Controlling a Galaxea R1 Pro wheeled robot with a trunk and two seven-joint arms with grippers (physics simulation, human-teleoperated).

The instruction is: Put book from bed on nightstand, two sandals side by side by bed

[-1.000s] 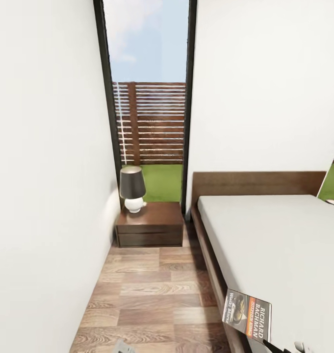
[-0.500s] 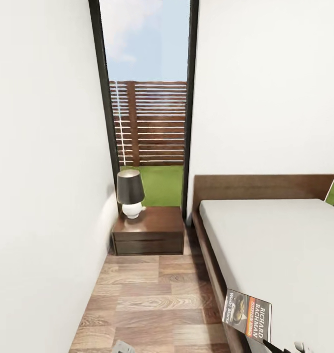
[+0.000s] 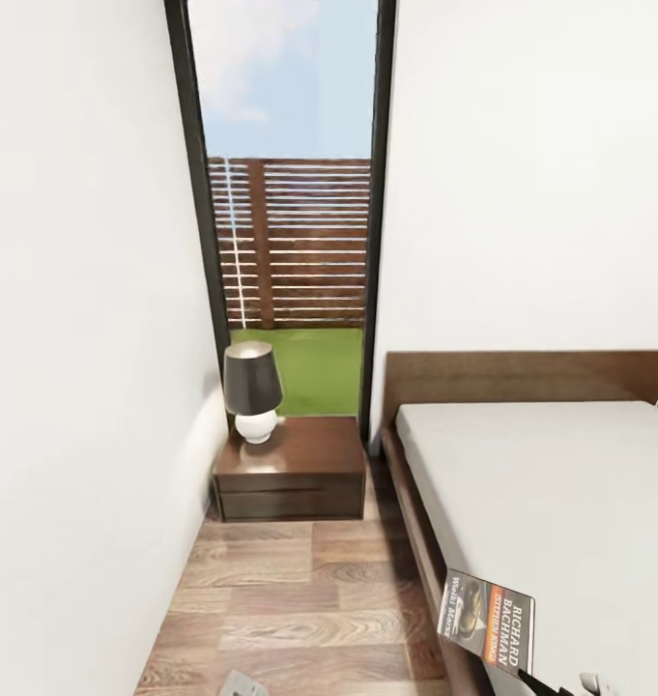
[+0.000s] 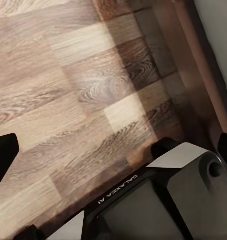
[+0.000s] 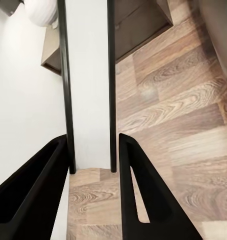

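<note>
My right gripper (image 5: 93, 140) is shut on the book (image 3: 488, 619), a thick hardback with an orange band and the name "RICHARD BACHMAN". The book stands upright over the bed's near left edge. In the right wrist view the book (image 5: 88, 90) is edge-on between the two black fingers (image 5: 138, 200). The bed (image 3: 560, 483) has a pale mattress and a dark wooden frame and fills the right side. The dark brown nightstand (image 3: 288, 469) stands ahead between the left wall and the bed. My left gripper (image 4: 118, 142) hangs open above the plank floor beside the bed frame (image 4: 193, 75). The sandals are out of view.
A lamp (image 3: 252, 387) with a black shade and white base takes the nightstand's back left corner. White walls close in on the left and behind the bed. A tall dark-framed window (image 3: 285, 222) shows fence and grass. A narrow strip of wood floor (image 3: 290, 599) leads to the nightstand.
The whole head view has shifted: nightstand, lamp and headboard sit lower and look slightly nearer, so the camera has moved. The book stays in my right gripper at the same spot.
</note>
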